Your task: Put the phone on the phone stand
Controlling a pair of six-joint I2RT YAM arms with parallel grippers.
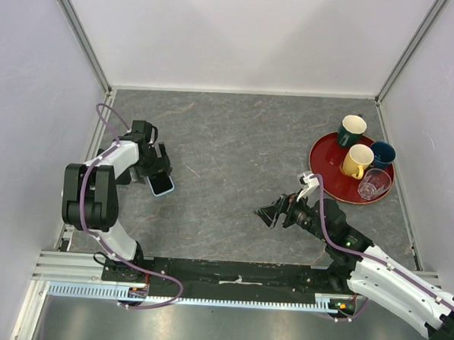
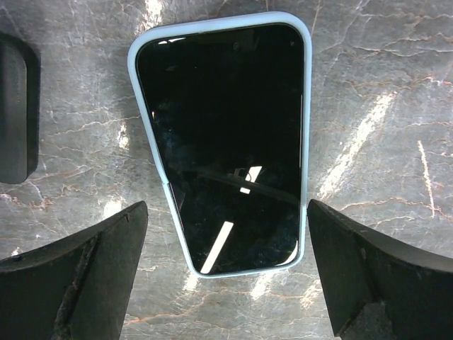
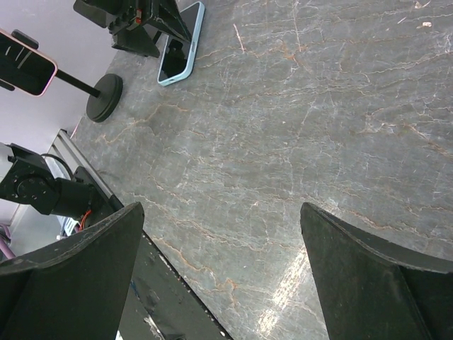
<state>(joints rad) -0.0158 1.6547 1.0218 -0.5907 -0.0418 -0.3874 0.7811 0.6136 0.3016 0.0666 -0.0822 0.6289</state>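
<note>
The pink-cased phone (image 3: 25, 64) shows only in the right wrist view, at the top left. It is held up in the clamp of the black phone stand, which has a thin post and a round disc base (image 3: 105, 98). In the top view both are hidden by the left arm. My left gripper (image 1: 157, 166) (image 2: 226, 205) is open and empty. Its fingers stand either side of the near end of a light-blue-cased phone (image 2: 226, 142) lying flat on the table. My right gripper (image 1: 269, 214) (image 3: 221, 207) is open and empty above the bare table middle.
A red tray (image 1: 322, 171) at the back right holds several cups and a clear glass. A black object (image 2: 14, 106) lies left of the light-blue phone (image 1: 161, 184). The rail (image 1: 236, 281) runs along the near edge.
</note>
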